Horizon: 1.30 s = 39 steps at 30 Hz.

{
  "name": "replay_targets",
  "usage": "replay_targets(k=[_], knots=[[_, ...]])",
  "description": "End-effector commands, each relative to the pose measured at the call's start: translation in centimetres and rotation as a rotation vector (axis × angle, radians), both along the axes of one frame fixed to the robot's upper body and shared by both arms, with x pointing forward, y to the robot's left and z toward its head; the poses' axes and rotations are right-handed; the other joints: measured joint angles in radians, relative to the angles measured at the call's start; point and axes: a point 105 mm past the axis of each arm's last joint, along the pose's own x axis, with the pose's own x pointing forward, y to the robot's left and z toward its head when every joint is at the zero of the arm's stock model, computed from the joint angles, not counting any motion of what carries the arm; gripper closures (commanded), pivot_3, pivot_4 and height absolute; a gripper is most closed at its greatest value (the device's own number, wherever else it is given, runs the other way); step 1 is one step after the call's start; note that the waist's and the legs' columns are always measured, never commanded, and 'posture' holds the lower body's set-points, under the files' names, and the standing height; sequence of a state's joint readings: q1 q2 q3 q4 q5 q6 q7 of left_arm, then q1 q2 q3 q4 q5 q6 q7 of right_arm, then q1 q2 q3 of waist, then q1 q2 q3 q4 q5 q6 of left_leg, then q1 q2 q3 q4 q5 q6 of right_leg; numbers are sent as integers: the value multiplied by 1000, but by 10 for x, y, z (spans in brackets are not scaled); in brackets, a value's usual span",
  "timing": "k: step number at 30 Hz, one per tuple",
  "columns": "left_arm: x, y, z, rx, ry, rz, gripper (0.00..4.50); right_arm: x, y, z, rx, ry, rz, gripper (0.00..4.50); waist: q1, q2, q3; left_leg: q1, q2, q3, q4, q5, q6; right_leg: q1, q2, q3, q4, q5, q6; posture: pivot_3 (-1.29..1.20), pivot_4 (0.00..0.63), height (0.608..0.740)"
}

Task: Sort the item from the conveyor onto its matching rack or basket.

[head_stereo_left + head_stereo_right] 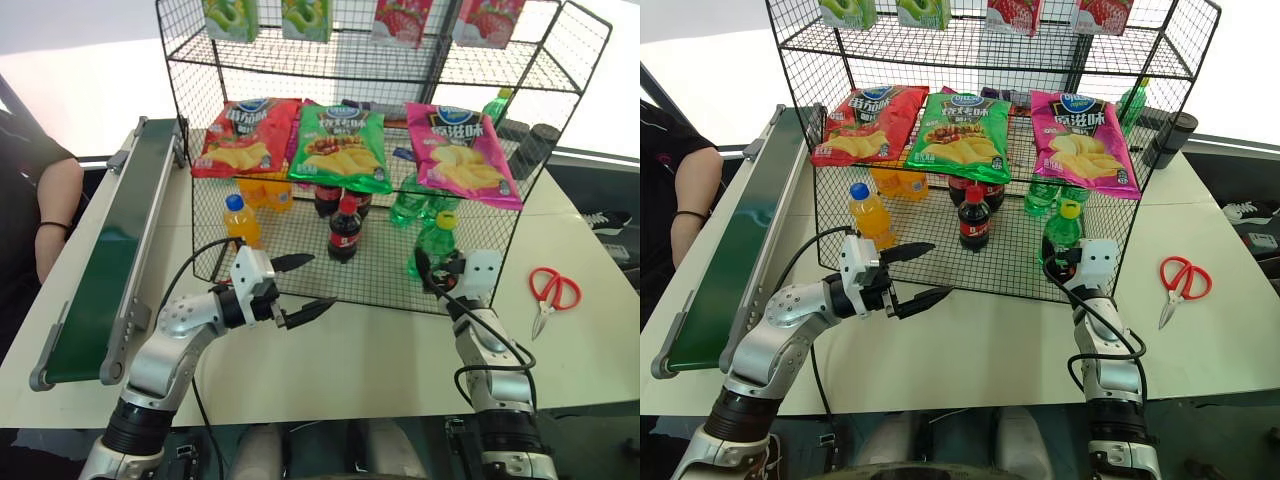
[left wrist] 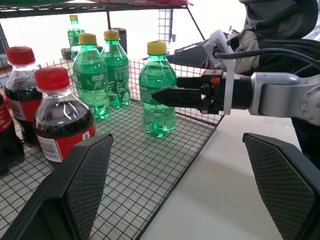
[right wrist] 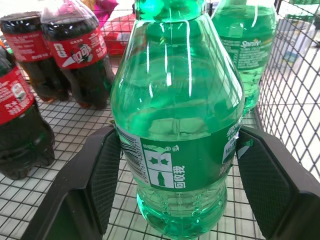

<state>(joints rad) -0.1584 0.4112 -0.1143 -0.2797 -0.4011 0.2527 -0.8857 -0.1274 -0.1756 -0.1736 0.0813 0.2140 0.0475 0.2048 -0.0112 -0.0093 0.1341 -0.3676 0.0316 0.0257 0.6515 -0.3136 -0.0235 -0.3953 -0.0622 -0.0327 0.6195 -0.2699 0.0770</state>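
**Ana:** Grippers first, nearest to the camera. The left gripper [image 1: 305, 285] hangs over the white table [image 1: 380, 350] in front of the rack, its two black fingers spread wide with nothing between them. The right gripper [image 3: 172, 165] is clamped on the green bottle [image 3: 177, 130]; its pads press the label on both sides.

**Ben:** So where does the bottle stand?

**Ana:** On the rack's [image 1: 200, 60] bottom wire shelf, close to the front edge at the robot's right, its base on the mesh. Just behind it stand other green bottles [image 2: 102, 72] with yellow caps, so it is among its own kind. Cola bottles [image 1: 344, 232] are in the middle, the orange drink [image 1: 240, 222] to the left.

**Ben:** Then the sorting is nearly finished?

**Ana:** It looks that way. The conveyor [image 1: 120, 240] on the far left carries nothing along the stretch that shows. What seems left is for the right gripper to let go and draw back without knocking the bottle.

**Ben:** And its pose?

**Ana:** Upright. Its long axis runs vertically, yellow cap [image 2: 156, 47] on top, base down on the shelf, with no lean visible.

**Ben:** Anything farther back?

**Ana:** Chip bags [image 1: 343, 148] lie on the rack's middle shelf, and cartons [image 1: 305, 18] stand on the top tier.
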Motion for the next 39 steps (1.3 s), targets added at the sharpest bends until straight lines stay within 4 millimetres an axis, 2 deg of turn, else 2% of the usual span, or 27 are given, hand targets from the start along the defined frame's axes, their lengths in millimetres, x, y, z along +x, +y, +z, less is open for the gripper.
replay_targets(k=[1, 4, 7, 8, 13, 18, 29, 31, 35, 37, 39], knots=[[-3, -3, 6, -6, -29, -18, 65, 3, -3, 20, 16, -83, -13, 1580, 0, 0, 0, 0, 0, 0, 0, 0, 0, 0, 0, 0, 0, 0, 0, 0, 150, 740], [-2, -3, 5, -3, -29, -21, 65, 2, -1, 18, 19, -81, 1, 1580, 0, 0, 0, 0, 0, 0, 0, 0, 0, 0, 0, 0, 0, 0, 0, 0, 150, 740], [-1, -2, 4, 3, -33, -19, 0, 2, 0, 18, 24, -80, 5, 283, 0, 0, 0, 0, 0, 0, 0, 0, 0, 0, 0, 0, 0, 0, 0, 0, 150, 740], [-1, -2, 4, 4, -33, -17, 0, 2, -1, 18, 24, -79, 6, 20, 0, 0, 0, 0, 0, 0, 0, 0, 0, 0, 0, 0, 0, 0, 0, 0, 150, 740], [-1, 0, 2, 15, -40, -6, 0, 1, -2, 23, -6, -97, 4, 20, 0, 0, 0, 1, 0, 0, 0, 0, 0, 1, 0, 0, 0, 0, 0, 0, 150, 740], [0, 2, 2, 13, -42, 3, 0, -9, -3, 30, -95, -120, 21, 20, 1, 0, 0, 1, 0, 0, 0, 0, 0, 1, 0, 0, 0, 0, 0, 0, 150, 740], [15, 24, 0, 22, -42, 101, 0, -36, -1, 50, -238, -149, 86, 20, 1, 0, -1, 5, 0, 0, -1, 0, 0, 4, 0, 1, 0, 0, 0, 0, 150, 740], [17, 31, -1, 30, -39, 125, 0, -41, 0, 53, -268, -143, 119, 20, 1, 0, -1, 6, 0, 0, -1, 0, 0, 5, 0, 1, 0, 0, 0, 0, 150, 740], [27, 59, -1, 57, -7, 240, 0, -60, 4, 62, -286, -129, 254, 20, 2, 0, 0, 7, 0, 1, -2, 0, 0, 6, 0, 1, -1, 0, 0, 0, 150, 740], [27, 80, -6, 118, 7, 293, 0, -76, 4, 62, -281, -90, 352, 20, 1, 0, 0, 8, 0, 1, -3, 0, 0, 6, 0, 1, -1, 0, 0, 0, 150, 740], [26, 92, -9, 155, 15, 320, 0, -87, 3, 61, -279, -58, 409, 20, 0, 0, -1, 10, 0, 1, -4, -1, 1, 7, 1, 1, -1, -1, 0, 0, 150, 740]])
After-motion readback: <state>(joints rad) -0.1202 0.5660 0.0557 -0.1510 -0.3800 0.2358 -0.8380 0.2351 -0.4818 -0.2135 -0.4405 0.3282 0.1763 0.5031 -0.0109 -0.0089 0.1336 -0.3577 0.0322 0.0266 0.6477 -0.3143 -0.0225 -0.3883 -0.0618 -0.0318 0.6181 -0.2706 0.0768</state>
